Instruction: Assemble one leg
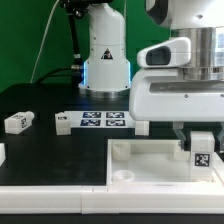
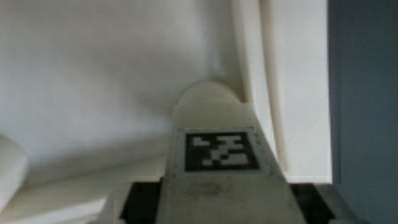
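The leg looks like smooth white plastic; the table matt black.

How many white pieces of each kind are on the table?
Legs: 4, one in the gripper, three loose
Tray: 1
Marker board: 1
Total: 6; a white bit at the exterior view's left edge is too cut off to name.

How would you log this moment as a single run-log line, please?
gripper: shut on leg | leg: over tray, near its corner | spare legs: on table
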